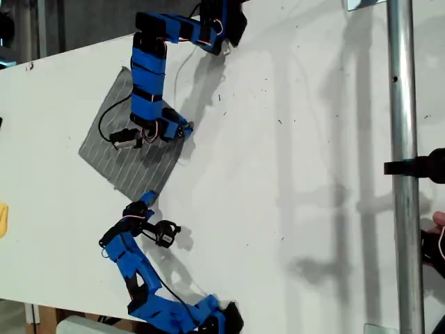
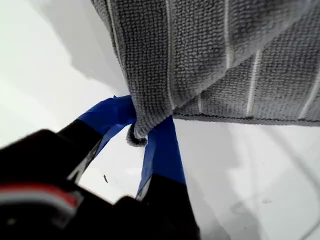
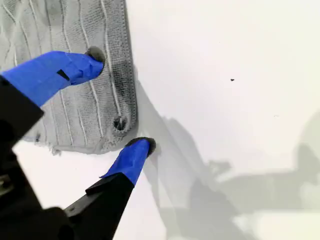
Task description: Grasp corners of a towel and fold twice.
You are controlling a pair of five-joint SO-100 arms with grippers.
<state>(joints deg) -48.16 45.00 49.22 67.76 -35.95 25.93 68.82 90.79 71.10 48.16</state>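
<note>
The grey towel point(image 1: 139, 170) with thin white stripes lies on the white table point(image 1: 292, 174) like a diamond, toward the exterior view's left. My first gripper point(image 1: 144, 200) is shut on its nearest corner point(image 2: 137, 132); the cloth point(image 2: 225, 50) rises from the blue jaws and hangs above the table. My second gripper point(image 1: 182, 130) stands open at another corner of the towel point(image 3: 75, 105), the one toward the exterior view's right. One blue fingertip point(image 3: 92, 59) rests on the cloth and the other fingertip point(image 3: 142, 146) touches bare table just past the edge.
A metal pole point(image 1: 403, 174) with a black clamp point(image 1: 417, 167) runs down the exterior view's right side, with a person's hand point(image 1: 438, 223) beside it. A yellow object point(image 1: 3, 219) sits at the exterior view's left edge. The table's far edge slants behind the towel.
</note>
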